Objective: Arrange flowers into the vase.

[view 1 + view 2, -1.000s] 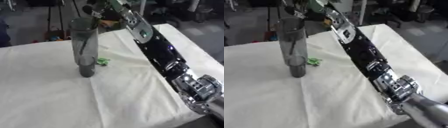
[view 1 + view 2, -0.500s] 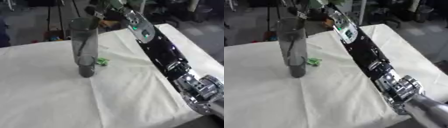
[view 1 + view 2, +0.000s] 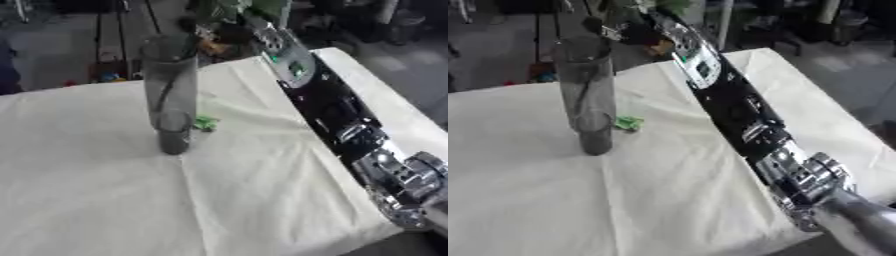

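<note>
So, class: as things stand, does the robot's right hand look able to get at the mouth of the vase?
Probably yes. The right hand is up beside the rim of the upright vase, greenery around it, and nothing stands between them. Its fingers are too blurred to read.

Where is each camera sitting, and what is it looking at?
Left eye view: sits in the robot's head, looks down at the white table and the tall vase; the right arm stretches toward the vase top.
Right eye view: beside it in the head, facing the same way; the right hand shows by the vase rim.
Both share the vase, the green bit and the arm.
</note>
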Motion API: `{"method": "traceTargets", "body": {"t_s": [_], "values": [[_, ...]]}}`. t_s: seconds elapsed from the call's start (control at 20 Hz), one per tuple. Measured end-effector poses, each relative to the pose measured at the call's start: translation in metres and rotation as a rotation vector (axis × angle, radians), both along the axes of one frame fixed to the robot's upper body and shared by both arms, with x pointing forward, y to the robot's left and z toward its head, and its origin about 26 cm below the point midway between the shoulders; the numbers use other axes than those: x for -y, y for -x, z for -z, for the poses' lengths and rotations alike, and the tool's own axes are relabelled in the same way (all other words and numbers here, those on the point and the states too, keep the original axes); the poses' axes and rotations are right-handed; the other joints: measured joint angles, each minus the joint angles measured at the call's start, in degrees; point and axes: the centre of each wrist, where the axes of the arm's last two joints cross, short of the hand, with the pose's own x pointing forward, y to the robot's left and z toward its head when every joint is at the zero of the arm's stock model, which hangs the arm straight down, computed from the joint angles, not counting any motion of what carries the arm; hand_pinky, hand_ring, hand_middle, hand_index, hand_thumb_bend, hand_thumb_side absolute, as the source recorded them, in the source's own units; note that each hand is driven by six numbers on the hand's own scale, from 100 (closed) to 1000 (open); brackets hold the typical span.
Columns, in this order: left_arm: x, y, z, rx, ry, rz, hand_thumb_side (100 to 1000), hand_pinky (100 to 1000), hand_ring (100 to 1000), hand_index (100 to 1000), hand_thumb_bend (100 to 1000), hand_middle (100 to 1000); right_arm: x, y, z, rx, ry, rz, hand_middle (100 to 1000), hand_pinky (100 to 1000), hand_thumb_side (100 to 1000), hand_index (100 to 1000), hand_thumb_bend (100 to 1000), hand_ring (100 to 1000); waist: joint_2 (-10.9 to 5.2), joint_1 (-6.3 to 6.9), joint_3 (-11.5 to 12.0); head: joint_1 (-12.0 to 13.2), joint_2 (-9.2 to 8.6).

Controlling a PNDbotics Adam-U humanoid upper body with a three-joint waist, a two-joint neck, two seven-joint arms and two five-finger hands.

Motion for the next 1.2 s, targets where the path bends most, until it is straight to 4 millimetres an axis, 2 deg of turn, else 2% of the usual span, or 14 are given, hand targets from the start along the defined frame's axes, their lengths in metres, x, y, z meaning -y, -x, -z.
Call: {"method": "traceTargets", "body": {"t_s": [0.05,0.2,0.3,0.75,1.2], "values": [[0.0,0.0,0.0,0.0,0.0,0.0,1000,793,1000,900,800,905,0.0,0.0,0.0,-0.001,0.002,-0.002,725,914,802,739,780,786,0.0,0.0,0.0,0.01,0.0],[0.0,0.0,0.0,0.0,0.0,0.0,1000,793,1000,900,800,905,0.0,0.0,0.0,-0.009,0.018,-0.016,811,964,785,874,917,862,0.0,-0.01,0.0,0.05,-0.01],[0.0,0.0,0.0,0.0,0.0,0.0,1000,793,1000,900,801,905,0.0,0.0,0.0,-0.022,0.037,-0.029,855,980,770,905,959,867,0.0,-0.04,0.0,0.08,-0.02],[0.0,0.0,0.0,0.0,0.0,-0.001,1000,794,1000,900,801,904,0.002,0.0,0.004,-0.074,0.092,-0.053,876,990,775,925,965,863,0.0,-0.05,0.02,0.2,-0.04],[-0.001,0.0,0.0,0.001,0.001,-0.003,1000,794,1000,900,800,904,0.017,0.0,0.012,-0.11,0.107,-0.027,885,996,776,935,969,868,0.0,0.02,-0.1,0.26,-0.12]]}}
